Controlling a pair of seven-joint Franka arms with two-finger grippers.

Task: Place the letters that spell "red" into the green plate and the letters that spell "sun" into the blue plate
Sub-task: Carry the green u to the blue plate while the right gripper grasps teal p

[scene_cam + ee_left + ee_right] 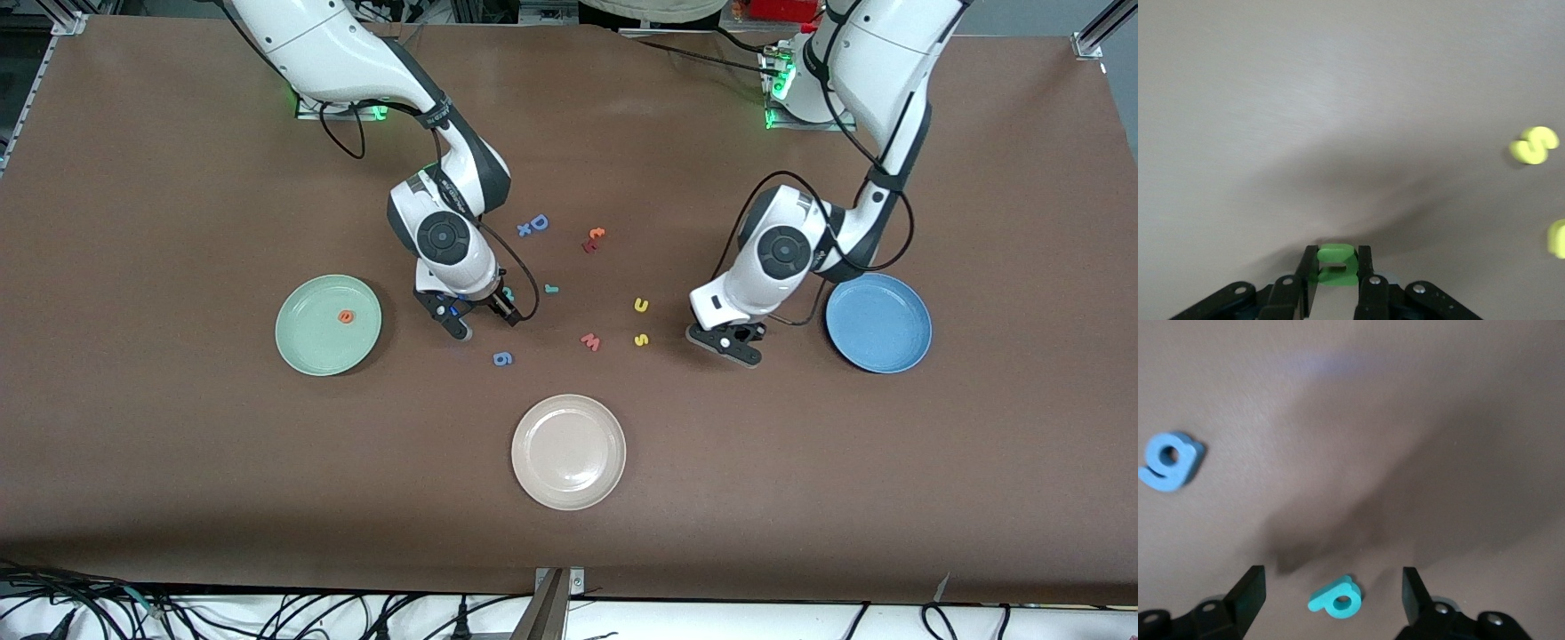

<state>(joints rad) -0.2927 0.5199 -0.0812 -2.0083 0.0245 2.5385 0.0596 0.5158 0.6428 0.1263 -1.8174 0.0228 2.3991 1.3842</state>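
My left gripper is shut on the dark green "n" low over the table, between the yellow "s" and the blue plate. The "s" and yellow "u" lie loose on the table; the "u" is a little farther from the front camera than the "s". My right gripper is open, its fingers on either side of the teal "d", which lies flat. The teal "r" lies beside it. The orange "e" rests in the green plate.
A beige plate sits nearest the front camera. A blue "g" lies close to my right gripper, and a red "w" lies by the "s". A blue "D" and orange and red letters lie nearer the bases.
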